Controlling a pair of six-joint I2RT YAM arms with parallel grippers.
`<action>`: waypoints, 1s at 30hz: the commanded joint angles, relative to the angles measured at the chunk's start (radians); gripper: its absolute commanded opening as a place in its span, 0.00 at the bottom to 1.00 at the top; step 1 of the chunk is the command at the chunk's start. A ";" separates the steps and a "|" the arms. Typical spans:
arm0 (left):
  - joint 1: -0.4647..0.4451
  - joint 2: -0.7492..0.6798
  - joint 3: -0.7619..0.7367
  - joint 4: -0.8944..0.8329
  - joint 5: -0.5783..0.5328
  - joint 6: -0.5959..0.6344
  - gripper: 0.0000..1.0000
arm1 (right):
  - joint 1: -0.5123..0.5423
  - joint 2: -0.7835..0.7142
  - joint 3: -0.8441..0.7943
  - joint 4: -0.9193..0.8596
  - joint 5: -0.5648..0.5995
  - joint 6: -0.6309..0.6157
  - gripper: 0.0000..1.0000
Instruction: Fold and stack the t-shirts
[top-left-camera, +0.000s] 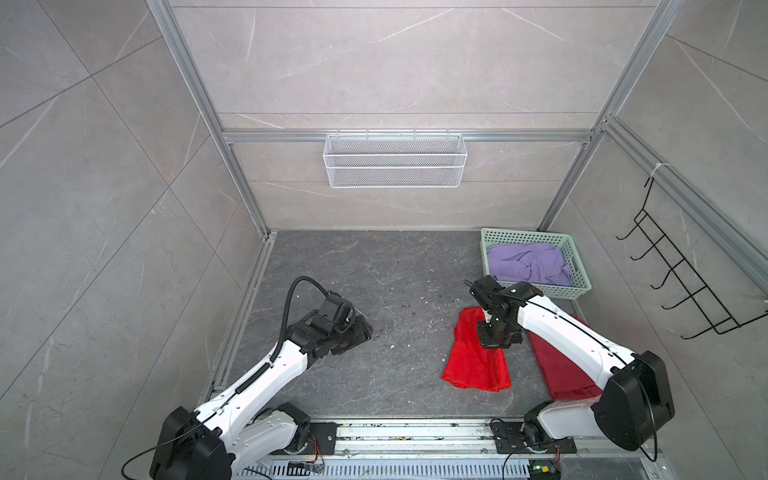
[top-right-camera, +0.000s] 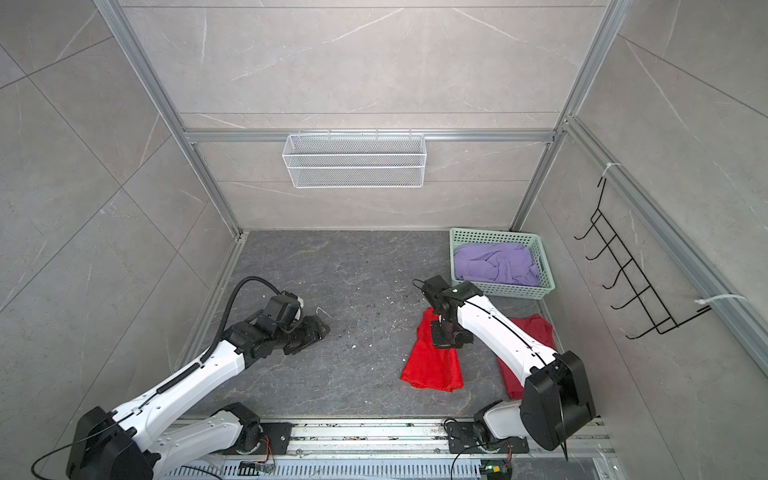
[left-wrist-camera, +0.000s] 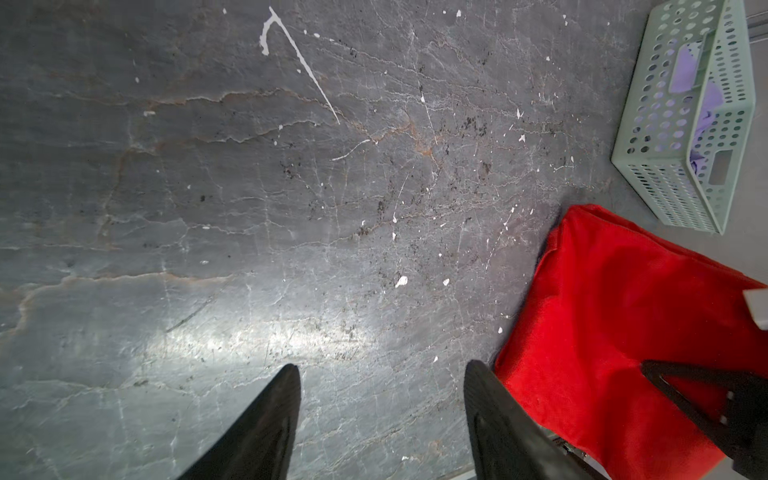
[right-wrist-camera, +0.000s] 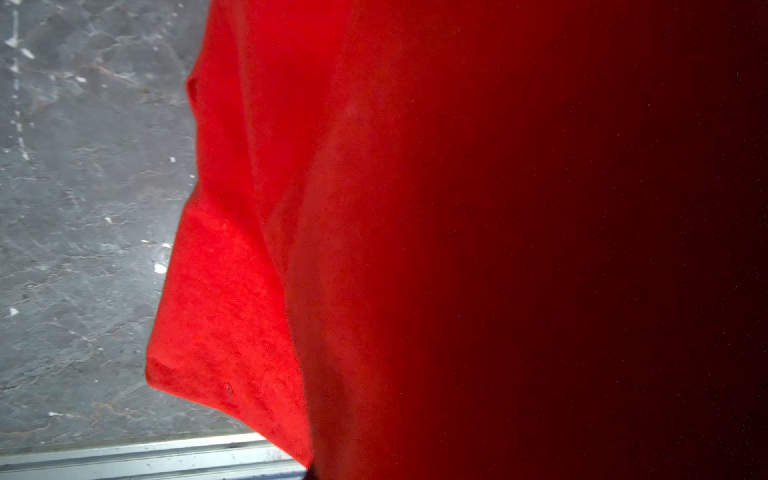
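Containers first: a mint-green basket (top-left-camera: 523, 235) sits in the far right corner of the desk (top-left-camera: 374, 270), and inside it is the lavender shirt (top-left-camera: 528, 262), crumpled and filling most of the floor of the basket. Both top views show it the same way. From the left wrist, the basket (left-wrist-camera: 665, 124) shows lavender through its holes. Up on the back wall, a white wire basket (top-left-camera: 395, 166) hangs from the rail.

On the count, that's three shirts, two baskets and two tools.

The bright red shirt (top-left-camera: 473, 361) lies right of the desk's middle, spreading toward the near edge. The right tool (top-left-camera: 494, 340) holds its far end up off the desk, closed and pinching that cloth. From the right wrist, red fabric (right-wrist-camera: 332, 249) hangs right against the lens, so the fingers themselves are hidden.

The darker red shirt (top-left-camera: 561, 370) lies along the right edge of the desk, toward the near right corner. It is just beside the bright one and partly under the right arm.

Over on the left side, the left tool (left-wrist-camera: 382, 370) hangs above bare desk. Its fingers are spread wide with nothing between them, well apart from every shirt in both top views.
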 joint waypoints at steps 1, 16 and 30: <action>0.013 0.051 0.068 0.083 0.023 0.073 0.65 | -0.006 0.074 0.095 -0.143 0.105 -0.027 0.05; 0.243 0.111 0.002 0.212 0.246 0.119 0.65 | -0.194 0.150 0.193 -0.097 0.077 -0.296 0.06; 0.285 0.259 0.043 0.303 0.277 0.075 0.65 | -0.353 0.171 0.147 -0.061 0.027 -0.541 0.01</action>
